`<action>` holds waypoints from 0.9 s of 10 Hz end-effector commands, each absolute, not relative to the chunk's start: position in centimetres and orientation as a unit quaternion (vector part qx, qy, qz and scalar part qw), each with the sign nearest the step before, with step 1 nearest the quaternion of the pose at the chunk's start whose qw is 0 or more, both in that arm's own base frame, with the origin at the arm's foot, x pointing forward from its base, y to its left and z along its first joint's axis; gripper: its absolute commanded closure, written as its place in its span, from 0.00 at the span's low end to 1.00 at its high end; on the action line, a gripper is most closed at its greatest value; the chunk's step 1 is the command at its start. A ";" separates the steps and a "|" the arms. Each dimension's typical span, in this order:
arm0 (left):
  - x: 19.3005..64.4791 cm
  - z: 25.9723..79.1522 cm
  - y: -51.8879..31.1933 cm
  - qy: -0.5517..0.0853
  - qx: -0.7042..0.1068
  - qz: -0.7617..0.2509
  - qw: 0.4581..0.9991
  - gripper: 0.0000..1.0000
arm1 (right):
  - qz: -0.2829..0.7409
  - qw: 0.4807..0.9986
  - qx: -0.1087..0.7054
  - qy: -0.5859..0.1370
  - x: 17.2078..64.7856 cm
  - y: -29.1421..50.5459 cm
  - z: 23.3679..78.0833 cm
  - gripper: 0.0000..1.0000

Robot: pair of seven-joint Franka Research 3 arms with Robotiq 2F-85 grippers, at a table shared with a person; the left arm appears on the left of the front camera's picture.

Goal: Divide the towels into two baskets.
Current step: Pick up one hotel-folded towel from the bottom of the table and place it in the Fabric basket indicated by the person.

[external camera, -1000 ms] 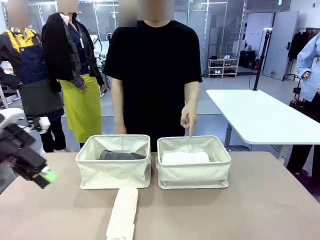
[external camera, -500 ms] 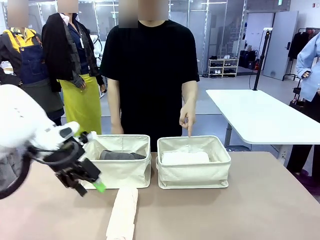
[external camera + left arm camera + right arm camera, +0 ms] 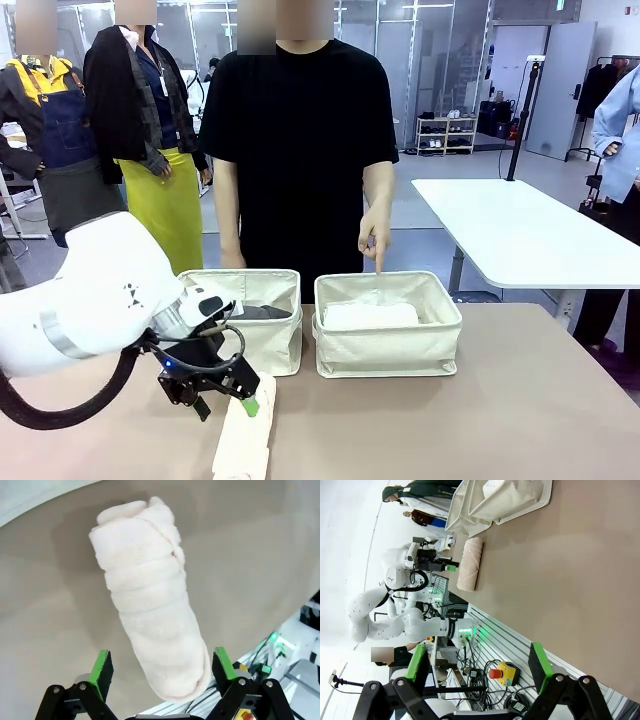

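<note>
While the left gripper (image 3: 160, 672), swung in from the table's left edge, hangs open astride the cream-peach towel (image 3: 150, 600) on the tabletop (image 3: 520, 400), a grasp looks imminent. Farther off, the left basket (image 3: 262, 345) holds the grey towel (image 3: 262, 312), the right basket (image 3: 388, 350) a white one (image 3: 370, 316), where the person's hand (image 3: 376, 235) points.

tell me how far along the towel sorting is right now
Done: a dark grey towel lies in the left basket and a white towel in the right basket, where the person's hand points. In hand: nothing yet; the left pincer is open over the cream-peach towel on the table, its pads either side of the roll. Left: grip it and drop it in a basket.
</note>
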State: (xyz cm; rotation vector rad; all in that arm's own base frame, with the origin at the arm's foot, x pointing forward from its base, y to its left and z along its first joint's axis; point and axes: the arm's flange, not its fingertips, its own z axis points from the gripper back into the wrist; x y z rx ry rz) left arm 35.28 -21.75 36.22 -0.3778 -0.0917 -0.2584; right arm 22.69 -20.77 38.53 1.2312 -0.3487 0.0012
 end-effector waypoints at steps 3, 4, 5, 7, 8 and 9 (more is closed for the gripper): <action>32.3 33.1 -21.4 -0.059 -0.172 -0.057 0.982 0.00 | 0.004 0.799 0.577 -0.170 22.5 -20.7 38.8 0.00; 32.3 32.7 -21.6 -0.044 -0.178 -0.051 0.982 0.00 | 0.004 0.799 0.577 -0.170 22.5 -20.7 38.8 0.00; 32.3 32.4 -21.7 -0.025 -0.197 -0.052 0.979 0.00 | 0.004 0.799 0.577 -0.170 22.5 -20.7 38.8 0.00; 32.6 31.8 -21.7 -0.025 -0.197 -0.059 0.978 0.00 | 0.004 0.799 0.577 -0.170 22.5 -20.7 38.8 0.00; 32.3 31.6 -21.9 -0.005 -0.224 -0.096 0.970 0.02 | 0.004 0.799 0.577 -0.170 22.5 -20.7 38.8 0.00; 32.3 31.5 -21.9 -0.009 -0.223 -0.104 0.969 0.19 | 0.004 0.799 0.577 -0.170 22.5 -20.7 38.8 0.00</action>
